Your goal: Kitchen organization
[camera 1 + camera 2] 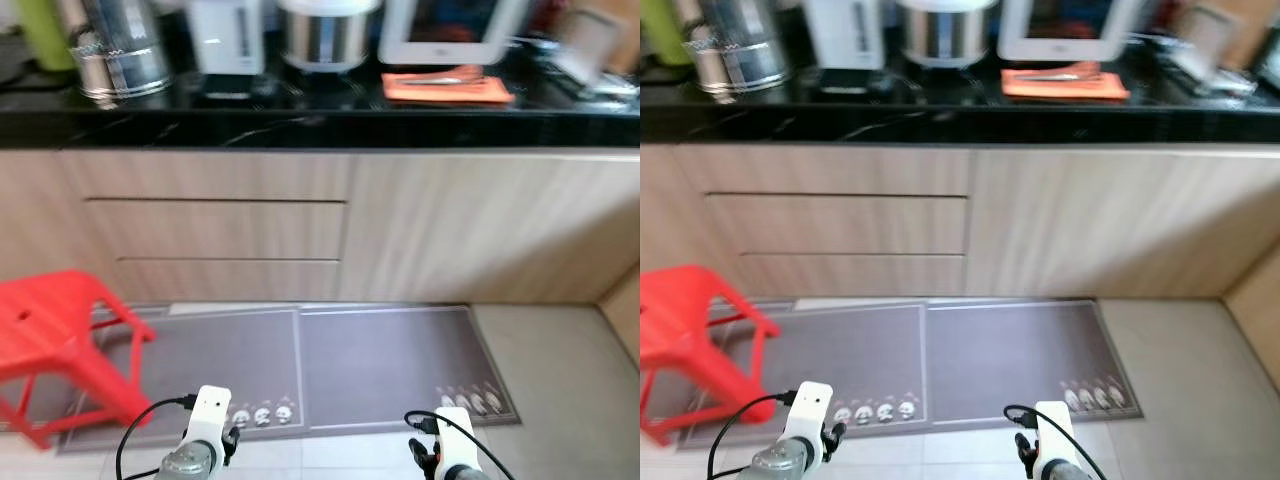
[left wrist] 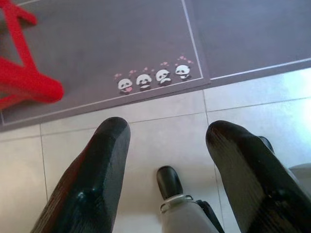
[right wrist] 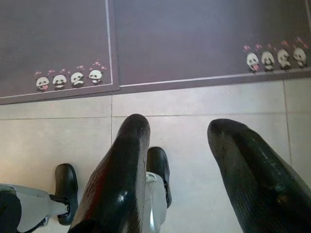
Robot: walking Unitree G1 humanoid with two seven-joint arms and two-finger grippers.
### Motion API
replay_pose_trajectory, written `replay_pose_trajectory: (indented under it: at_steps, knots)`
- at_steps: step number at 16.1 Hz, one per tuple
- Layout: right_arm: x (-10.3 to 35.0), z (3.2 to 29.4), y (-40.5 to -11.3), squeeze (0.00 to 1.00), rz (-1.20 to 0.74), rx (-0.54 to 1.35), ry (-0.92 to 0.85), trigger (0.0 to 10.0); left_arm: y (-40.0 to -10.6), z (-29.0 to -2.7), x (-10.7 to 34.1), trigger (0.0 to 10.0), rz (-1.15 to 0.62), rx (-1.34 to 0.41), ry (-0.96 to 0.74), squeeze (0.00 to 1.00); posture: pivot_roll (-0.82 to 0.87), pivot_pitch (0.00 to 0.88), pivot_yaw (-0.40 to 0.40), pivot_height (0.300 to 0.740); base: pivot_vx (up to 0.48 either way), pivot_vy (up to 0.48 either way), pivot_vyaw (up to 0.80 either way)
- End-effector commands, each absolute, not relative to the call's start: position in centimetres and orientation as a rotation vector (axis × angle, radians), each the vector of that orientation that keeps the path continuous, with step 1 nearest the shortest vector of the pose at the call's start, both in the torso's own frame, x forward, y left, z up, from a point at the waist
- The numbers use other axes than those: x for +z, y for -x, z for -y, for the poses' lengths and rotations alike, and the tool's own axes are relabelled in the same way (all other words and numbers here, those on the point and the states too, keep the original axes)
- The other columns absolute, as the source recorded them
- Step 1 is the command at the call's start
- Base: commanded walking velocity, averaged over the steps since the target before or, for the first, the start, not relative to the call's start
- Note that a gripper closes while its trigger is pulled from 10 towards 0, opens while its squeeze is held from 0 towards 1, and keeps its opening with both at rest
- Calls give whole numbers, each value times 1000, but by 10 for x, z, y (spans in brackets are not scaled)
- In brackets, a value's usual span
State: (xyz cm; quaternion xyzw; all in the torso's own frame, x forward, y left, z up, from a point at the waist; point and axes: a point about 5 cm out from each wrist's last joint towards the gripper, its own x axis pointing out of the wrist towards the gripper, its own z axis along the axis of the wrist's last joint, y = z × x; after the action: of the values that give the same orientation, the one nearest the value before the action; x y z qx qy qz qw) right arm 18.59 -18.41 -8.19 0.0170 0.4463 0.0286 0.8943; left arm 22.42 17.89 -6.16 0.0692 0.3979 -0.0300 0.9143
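The robot is standing back from a black worktop (image 1: 320,125) that is carrying a steel canister (image 1: 115,50), a white kettle (image 1: 228,35), a steel cooker (image 1: 325,35), a white-framed appliance (image 1: 450,30) and an orange cloth (image 1: 445,88). The cloth, the likeliest thing to be tidied, is lying flat near the front edge, just before the white-framed appliance, with what looks like a slim utensil on it. Its long axis is running along the worktop, left to right; being flat and roughly rectangular, it is pointing no particular way.

Both arms are hanging low over the tiled floor (image 2: 160,121). The left gripper (image 2: 167,141) and the right gripper (image 3: 179,133) are each showing their jaws spread apart, holding nothing.

Hazards, as judged from here: a red stool (image 1: 50,340) is standing on the robot's left, partly on the grey mats (image 1: 300,365), and a leftward step could be catching a leg on it. A mat edge could be tripping or sliding underfoot. The cloth is thin and lying close to the edge, so a shallow pinch could be dragging it, and the utensil with it, off onto the floor.
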Motion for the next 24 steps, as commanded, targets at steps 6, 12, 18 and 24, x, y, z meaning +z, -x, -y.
replay_pose_trajectory:
  at_steps: [6, 12, 18, 24]
  knots:
    - [-82, 183, -186, 0, -934, 57, -41, 10000, -223, -182, -62, 10000, -829, -53, -147, 0, 37, 0, 2, 740, 0, 80, -763]
    - [-82, 181, -186, 0, -934, 62, -51, 10000, -221, -184, -64, 10000, -845, -70, -196, 0, 32, 0, 17, 740, 0, 240, -769]
    - [-82, 180, -187, 0, -931, 52, -62, 10000, -223, -185, -62, 10000, -837, -79, -210, 0, 34, 0, 27, 740, 0, 159, -769]
    - [-82, 180, -188, 0, -930, 50, -65, 10000, -224, -184, -61, 10000, -830, -96, -218, 0, 36, 0, 28, 740, 0, 0, -769]
